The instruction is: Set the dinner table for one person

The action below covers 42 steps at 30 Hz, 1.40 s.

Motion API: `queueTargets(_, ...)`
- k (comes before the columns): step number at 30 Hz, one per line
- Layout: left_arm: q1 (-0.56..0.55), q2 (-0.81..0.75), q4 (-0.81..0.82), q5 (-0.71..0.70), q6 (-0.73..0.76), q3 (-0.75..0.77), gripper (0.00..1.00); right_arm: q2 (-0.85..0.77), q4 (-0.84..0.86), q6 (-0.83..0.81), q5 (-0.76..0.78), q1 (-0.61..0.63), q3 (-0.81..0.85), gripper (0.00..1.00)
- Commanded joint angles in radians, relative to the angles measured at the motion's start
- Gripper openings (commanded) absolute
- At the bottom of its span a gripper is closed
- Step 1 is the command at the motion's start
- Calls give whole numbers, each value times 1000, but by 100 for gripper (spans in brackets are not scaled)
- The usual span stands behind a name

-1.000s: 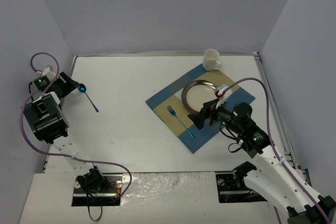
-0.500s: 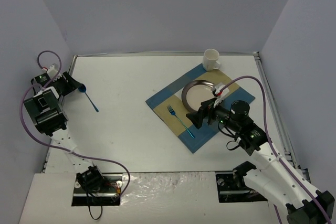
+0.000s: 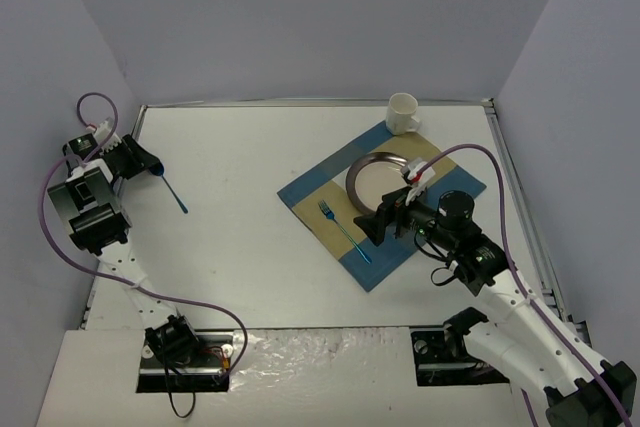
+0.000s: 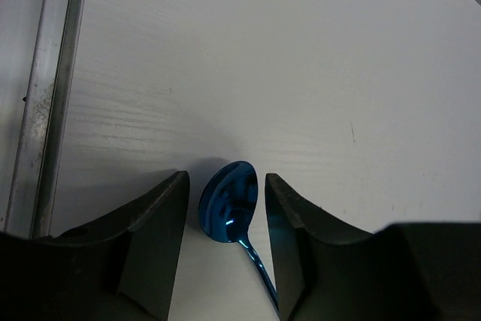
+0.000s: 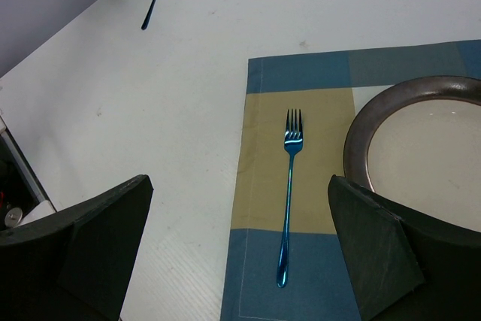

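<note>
On the white dinner table [image 3: 240,247], a blue spoon [image 3: 176,195] lies at the far left. My left gripper [image 3: 148,167] is down over its bowl. In the left wrist view the spoon bowl [image 4: 229,201] sits between the two fingers with a thin gap on each side, so the left gripper [image 4: 225,180] is open and narrow. My right gripper [image 3: 385,215] hovers wide open over the checked placemat [image 3: 310,192]. A blue fork [image 5: 288,193] lies on the placemat below the right gripper [image 5: 239,182], left of the dark-rimmed plate [image 5: 358,148].
A white mug [image 3: 402,113] stands just beyond the placemat's far corner. A metal rail [image 4: 45,95] runs along the table's left edge close to the spoon. Lavender walls close in the table on three sides.
The left gripper has moved over the spoon's bowl and its jaws have narrowed around it. The right arm has shifted only slightly and stays wide open.
</note>
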Motion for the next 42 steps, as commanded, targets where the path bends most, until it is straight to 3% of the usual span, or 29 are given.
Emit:
queueTargets(1,3,11,-67,34,29,76,40,12,94,-13,-20,5,8,100)
queueTargets(8,2,16,-62,44,21,74,26,13,94,-14,-21,5,6,100)
queueTargets(17,2,-19,-8,71,16,14,0,2,95,-10,-22,5,0,100)
queueTargets(21,2,-42,42,100,3,-24,0,-1,95,-8,-24,5,-2,100)
queueTargets(25,0,-122,227,124,-95,-135,0,-10,88,-2,-15,5,10,100)
queueTargets(31,-44,-322,424,91,-210,-315,0,14,36,13,12,9,64,100)
queueTargets(42,-373,-763,390,-159,-241,-479,0,269,-64,35,48,88,315,97)
